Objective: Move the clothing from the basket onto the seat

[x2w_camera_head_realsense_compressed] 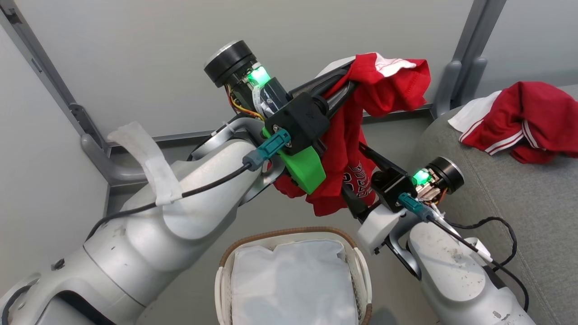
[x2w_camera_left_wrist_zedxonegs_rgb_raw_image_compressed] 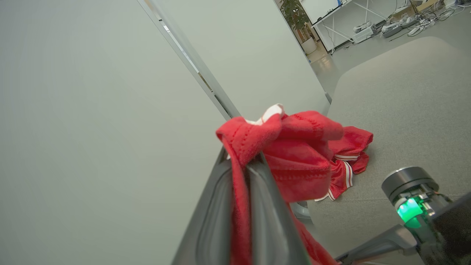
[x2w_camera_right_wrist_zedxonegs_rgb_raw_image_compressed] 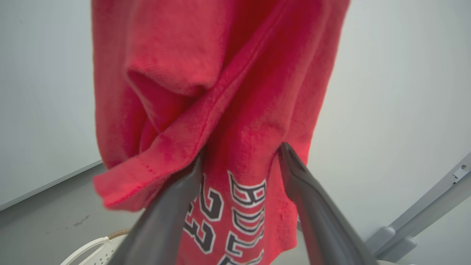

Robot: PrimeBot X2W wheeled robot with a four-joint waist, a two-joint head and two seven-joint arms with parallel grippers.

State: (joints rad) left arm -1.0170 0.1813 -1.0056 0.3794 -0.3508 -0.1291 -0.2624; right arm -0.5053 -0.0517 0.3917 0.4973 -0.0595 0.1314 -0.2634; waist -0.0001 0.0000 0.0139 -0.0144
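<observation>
Red jersey (x2w_camera_head_realsense_compressed: 341, 144) — bunched, dangling, outlined lettering showing.

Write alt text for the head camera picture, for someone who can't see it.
The robot's left gripper holds a red jersey up above a white laundry basket, the right gripper open around it. Another red garment with white stripes lies on the grey seat.

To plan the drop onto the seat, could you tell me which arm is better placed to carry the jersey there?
Left, probably: the left gripper is shut on the jersey, holding it up clear of the basket, while the right gripper is open, its fingers only flanking the hanging cloth.
</observation>
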